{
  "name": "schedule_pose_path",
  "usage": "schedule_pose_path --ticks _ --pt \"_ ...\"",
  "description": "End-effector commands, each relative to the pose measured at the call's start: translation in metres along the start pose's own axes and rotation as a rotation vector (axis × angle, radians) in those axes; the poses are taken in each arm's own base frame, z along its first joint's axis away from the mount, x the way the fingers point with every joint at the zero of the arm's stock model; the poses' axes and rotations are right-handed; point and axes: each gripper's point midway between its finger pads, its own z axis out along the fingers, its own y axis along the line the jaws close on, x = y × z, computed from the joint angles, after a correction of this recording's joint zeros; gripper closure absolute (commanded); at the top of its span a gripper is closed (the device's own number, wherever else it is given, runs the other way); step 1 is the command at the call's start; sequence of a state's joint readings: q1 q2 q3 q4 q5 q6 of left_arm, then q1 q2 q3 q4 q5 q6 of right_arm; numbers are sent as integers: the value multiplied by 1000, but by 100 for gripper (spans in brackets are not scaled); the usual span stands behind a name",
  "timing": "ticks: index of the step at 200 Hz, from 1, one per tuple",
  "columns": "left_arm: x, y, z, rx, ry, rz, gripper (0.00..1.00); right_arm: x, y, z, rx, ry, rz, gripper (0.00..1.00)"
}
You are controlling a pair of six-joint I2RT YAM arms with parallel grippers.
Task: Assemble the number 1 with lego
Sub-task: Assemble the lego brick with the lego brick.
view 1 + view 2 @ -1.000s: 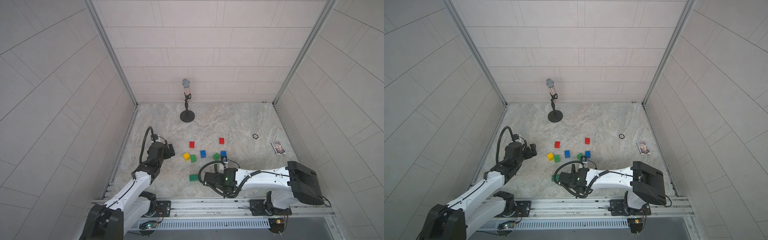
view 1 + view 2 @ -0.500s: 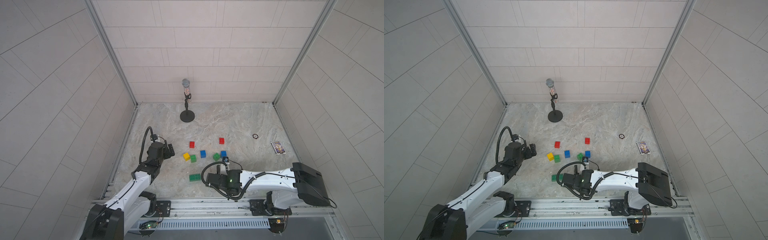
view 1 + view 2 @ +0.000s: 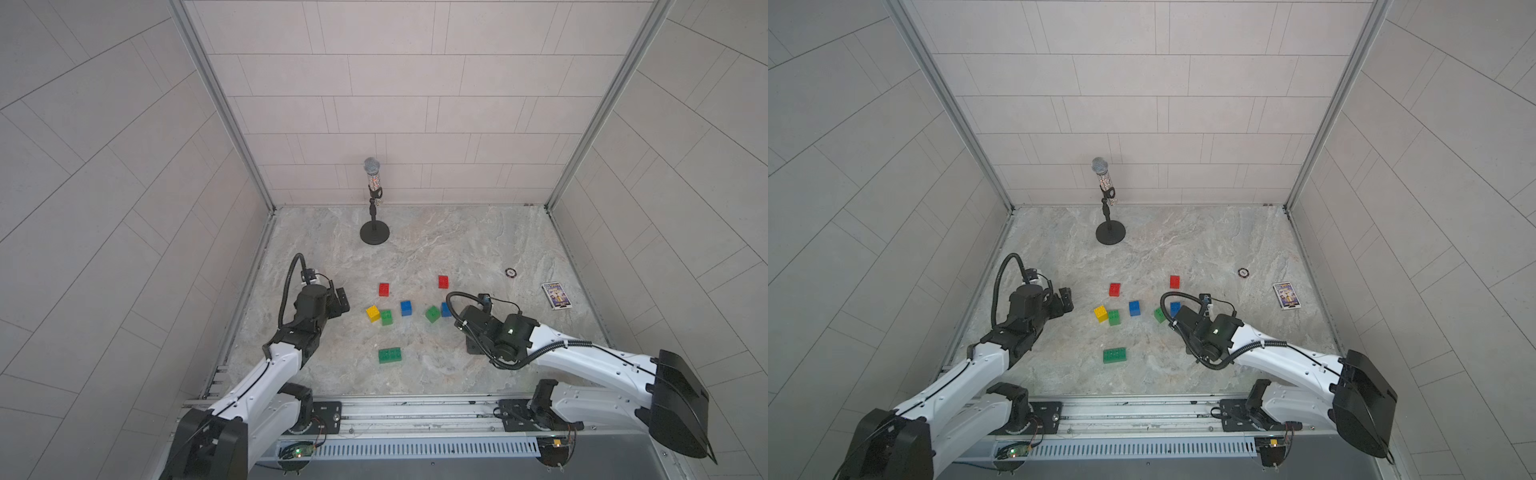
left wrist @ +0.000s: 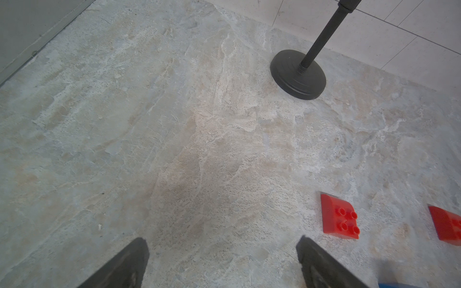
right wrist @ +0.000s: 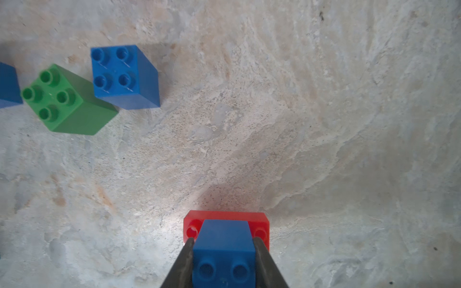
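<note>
Right hand [image 5: 223, 240]: finger tips only in wrist view, rest past frame edge; in both top views tips hidden under own wrist. Clamped blue brick [image 5: 224, 249] cut by same edge; red brick beneath [image 5: 224, 215] mostly covered by it. Another blue brick [image 5: 7, 86] sliced by frame edge. Left hand [image 4: 222, 240]: tips only. Edge red brick [image 4: 446, 225] half out of frame; blue sliver [image 4: 391, 285] blurred, unidentifiable. Ring [image 3: 510, 272] too small to identify; card [image 3: 557, 295] print unreadable.

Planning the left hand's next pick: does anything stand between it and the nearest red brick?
Nothing visible does. In the left wrist view only bare table lies between the open left hand and the red brick.
</note>
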State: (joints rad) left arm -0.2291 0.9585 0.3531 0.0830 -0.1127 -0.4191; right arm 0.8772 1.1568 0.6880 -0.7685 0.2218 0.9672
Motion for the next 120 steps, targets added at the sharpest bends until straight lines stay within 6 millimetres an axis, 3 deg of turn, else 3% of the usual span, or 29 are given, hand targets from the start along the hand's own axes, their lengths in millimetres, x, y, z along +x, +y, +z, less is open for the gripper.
schedule_pose_path --ticks 1,76,96,108,120 --pt "-1 2 2 -4 -11 -15 0 -2 1 7 19 32 -115 100" --pt "1 -10 5 57 5 17 0 -15 26 30 -27 82 -181 100" --pt "1 -47 -5 276 14 102 0 -14 27 28 -40 86 -175 69" --pt "1 -77 -23 466 -4 159 0 -14 27 26 -50 80 -169 54" --pt "2 -94 -44 607 -61 171 0 -15 25 23 -58 66 -161 44"
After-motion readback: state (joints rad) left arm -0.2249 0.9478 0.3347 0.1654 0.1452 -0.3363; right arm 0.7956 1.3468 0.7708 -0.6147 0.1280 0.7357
